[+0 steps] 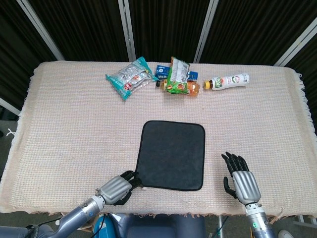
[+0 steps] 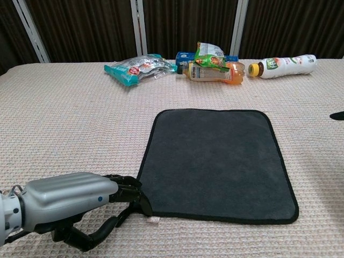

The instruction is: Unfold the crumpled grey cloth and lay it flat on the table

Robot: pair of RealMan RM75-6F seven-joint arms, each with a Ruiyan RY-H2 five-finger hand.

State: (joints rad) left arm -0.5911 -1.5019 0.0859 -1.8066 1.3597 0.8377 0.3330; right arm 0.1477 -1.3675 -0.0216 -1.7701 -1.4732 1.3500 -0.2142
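Two robot hands: both low at the near edge of the bench, which is covered in a beige woven cover.
Task's thing: dark grey square microfibre cloth with black stitched edging, lying spread and nearly flat at the middle of the bench, nearer the robot's side.
Cloth axis: close to square, so no real long axis; its sides run slightly skewed to the bench edge.
Left robot hand: just beside the cloth's near-left corner, fingers curled toward it; the cloth lies forward and to the right of this hand.
Left grip: fingertips meet the corner by the small white label; it probably pinches the edge, though I cannot tell for sure.
Right robot hand: flat and spread, holding nothing, apart from the cloth's right edge.
Nearer hand: the left, by a clear margin.
Task judgement: looks almost done; only the near-left corner may want smoothing.
Head view shows: both hands and the cloth's whole outline at once.
Chest view shows: the left fingers at the corner and the label up close; of the right robot hand only a dark tip at the frame's right edge.
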